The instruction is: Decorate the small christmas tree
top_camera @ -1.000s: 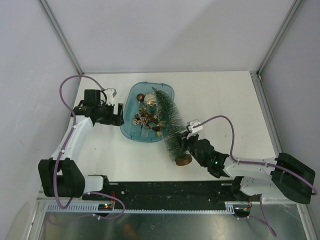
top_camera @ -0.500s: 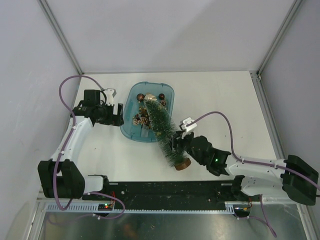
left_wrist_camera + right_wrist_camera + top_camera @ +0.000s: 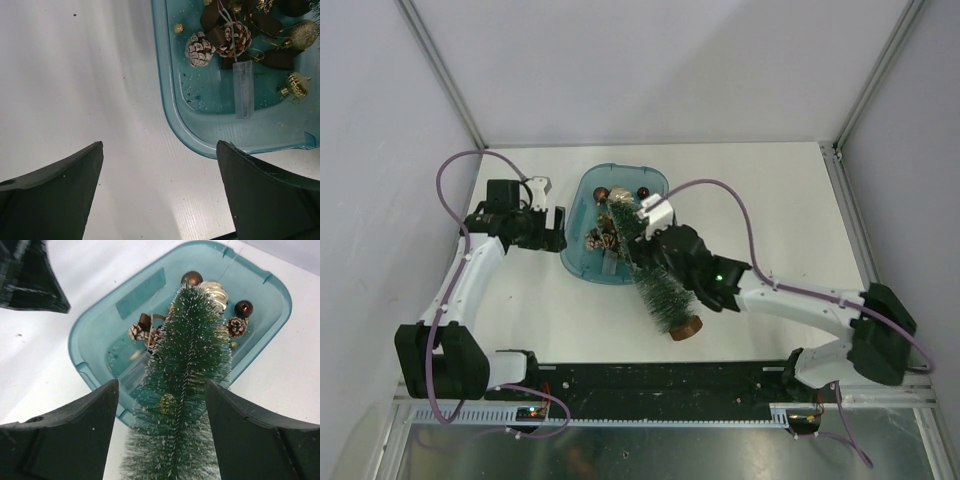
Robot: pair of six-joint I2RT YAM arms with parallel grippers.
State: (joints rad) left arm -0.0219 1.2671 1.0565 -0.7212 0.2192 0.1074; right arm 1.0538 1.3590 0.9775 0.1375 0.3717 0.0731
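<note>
The small christmas tree point(image 3: 667, 297) lies tilted on the table, its round base point(image 3: 688, 327) toward the near edge and its tip over the teal tray point(image 3: 578, 192). My right gripper point(image 3: 653, 243) hovers over the tree's upper half, open. In the right wrist view the frosted tree point(image 3: 186, 365) runs between the spread fingers of the right gripper point(image 3: 161, 385) without touching them, and a small gold ornament point(image 3: 166, 402) in the tray shows through its bristles. My left gripper point(image 3: 557, 228) is open over bare table just left of the tray, nothing between the fingers of the left gripper point(image 3: 160, 147).
The tray point(image 3: 161, 75) holds pinecones point(image 3: 200, 49), gold baubles point(image 3: 295, 85), brown balls point(image 3: 192, 278) and a clear strip point(image 3: 243, 89). White walls close the table at the back and at both sides.
The right gripper opened and let go of the tree near its base. The tree tipped left with its tip over the tray. The right arm moved up along the tree toward the tray.
</note>
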